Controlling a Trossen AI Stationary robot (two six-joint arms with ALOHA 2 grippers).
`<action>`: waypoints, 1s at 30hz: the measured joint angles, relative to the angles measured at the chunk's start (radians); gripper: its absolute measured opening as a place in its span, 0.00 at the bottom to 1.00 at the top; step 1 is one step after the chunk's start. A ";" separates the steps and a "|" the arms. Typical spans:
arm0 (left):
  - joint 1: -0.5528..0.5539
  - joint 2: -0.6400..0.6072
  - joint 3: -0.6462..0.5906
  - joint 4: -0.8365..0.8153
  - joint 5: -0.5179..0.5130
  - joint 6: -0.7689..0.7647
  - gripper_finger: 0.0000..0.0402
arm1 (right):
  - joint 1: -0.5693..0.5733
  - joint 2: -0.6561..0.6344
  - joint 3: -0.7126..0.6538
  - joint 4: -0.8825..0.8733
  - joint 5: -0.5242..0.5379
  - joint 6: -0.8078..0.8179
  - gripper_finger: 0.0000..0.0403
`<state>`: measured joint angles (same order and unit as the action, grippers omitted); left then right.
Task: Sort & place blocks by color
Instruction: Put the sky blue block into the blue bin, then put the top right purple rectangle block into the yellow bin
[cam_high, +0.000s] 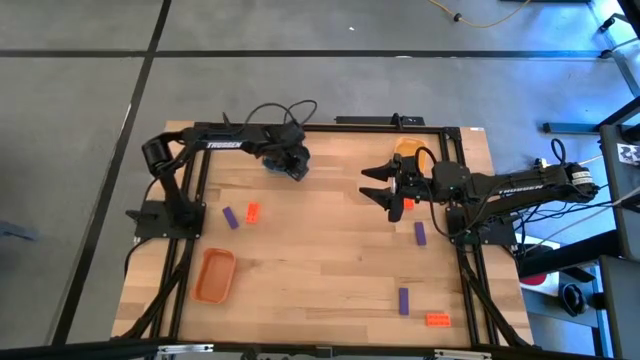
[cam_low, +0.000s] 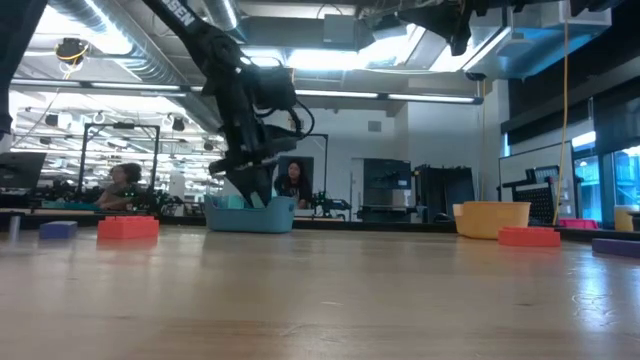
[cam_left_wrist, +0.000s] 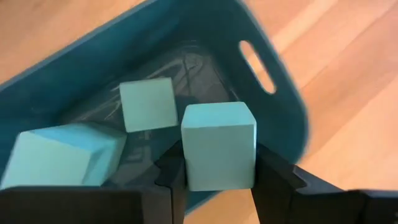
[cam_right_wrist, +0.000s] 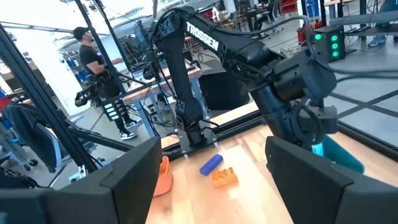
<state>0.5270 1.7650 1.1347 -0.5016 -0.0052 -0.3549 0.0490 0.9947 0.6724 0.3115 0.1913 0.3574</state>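
The left gripper (cam_left_wrist: 217, 177) pinches a pale teal cube (cam_left_wrist: 219, 152) by two flat opposite faces, over the blue tray (cam_left_wrist: 283, 134) that already holds two teal blocks (cam_left_wrist: 148, 104). The cube looks light, rigid and smooth-sided, so a centred grip suits it. The right gripper (cam_high: 383, 184) hangs wide open, empty.

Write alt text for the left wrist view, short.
The left gripper holds a pale teal block between its dark fingers, above a blue tray. Two more pale teal blocks lie inside the tray, one flat on its floor and one tilted at the near side. Light wooden table shows around the tray.
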 joint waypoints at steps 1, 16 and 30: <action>0.000 0.006 0.000 -0.012 0.000 -0.002 0.31 | 0.000 0.000 0.000 0.000 0.000 0.000 0.72; -0.011 0.031 0.000 -0.020 -0.056 -0.002 0.38 | 0.000 0.000 0.000 0.001 0.000 0.004 0.72; 0.031 -0.013 0.000 -0.026 0.056 0.024 0.45 | 0.000 0.000 0.000 0.001 0.000 0.003 0.72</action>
<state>0.5576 1.7524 1.1347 -0.5280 0.0505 -0.3312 0.0490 0.9947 0.6727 0.3124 0.1917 0.3603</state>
